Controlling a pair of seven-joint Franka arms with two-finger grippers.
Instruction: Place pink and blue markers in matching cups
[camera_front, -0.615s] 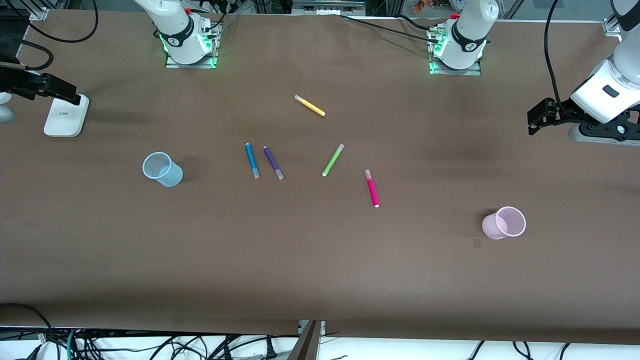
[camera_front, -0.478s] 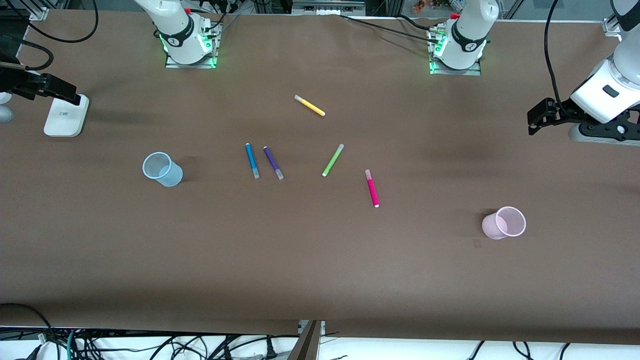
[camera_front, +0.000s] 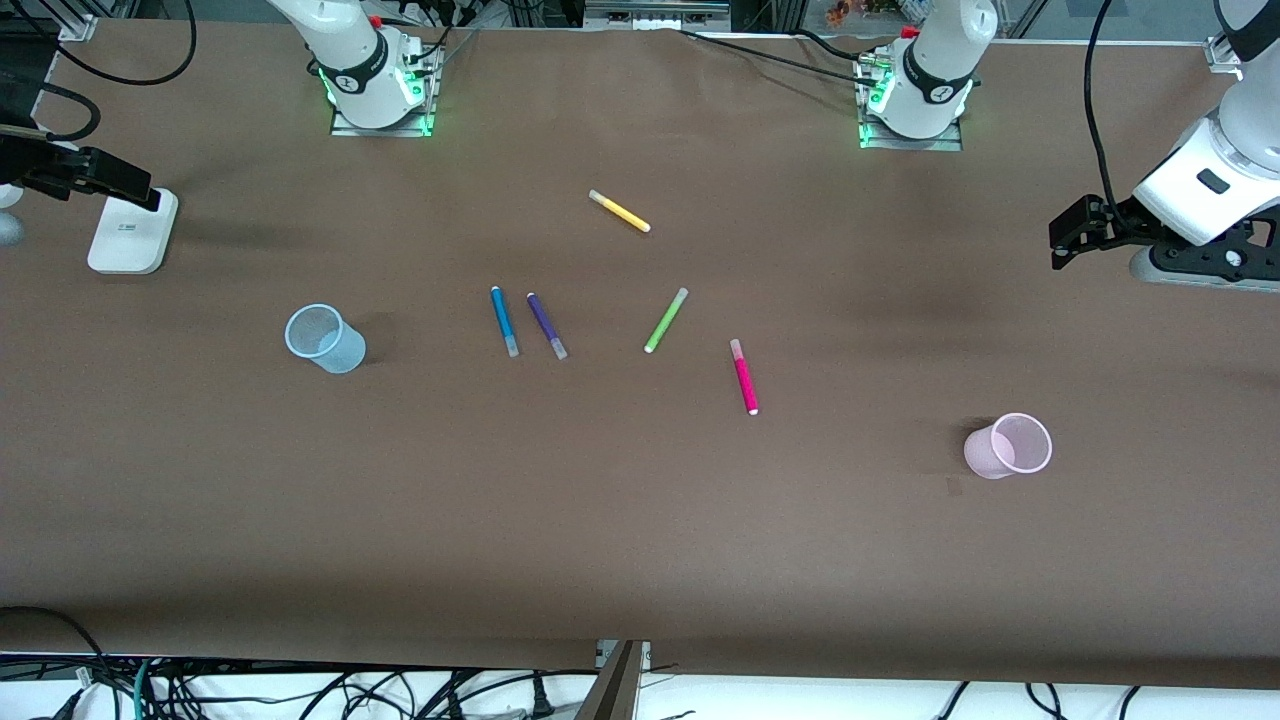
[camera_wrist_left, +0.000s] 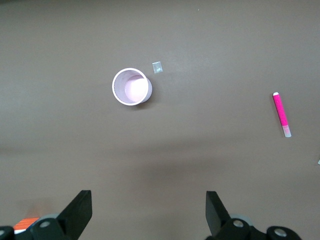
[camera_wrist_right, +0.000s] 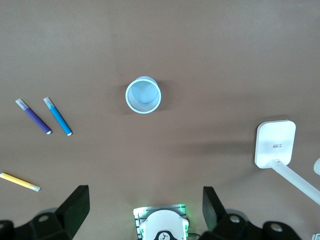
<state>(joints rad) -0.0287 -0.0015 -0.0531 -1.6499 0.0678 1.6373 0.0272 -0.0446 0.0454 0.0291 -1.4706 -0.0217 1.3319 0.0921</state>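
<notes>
The surface (camera_front: 640, 520) looked matt brown like paper, the pink cup (camera_front: 1008, 446) and blue cup (camera_front: 324, 338) were translucent smooth plastic, and the markers seemed plastic.

My left arm enters the front view at the right edge, upper part of the frame, white wrist housing angled down toward the centre. My left gripper (camera_front: 1062, 240) is held in the air there, jaws spread wide. In the left wrist view both fingers (camera_wrist_left: 79, 210) show at the bottom edge, far apart, nothing between them. My right gripper (camera_front: 110, 183) sits at the left edge, upper part, raised, its fingers (camera_wrist_right: 75, 207) likewise spread and empty.
</notes>
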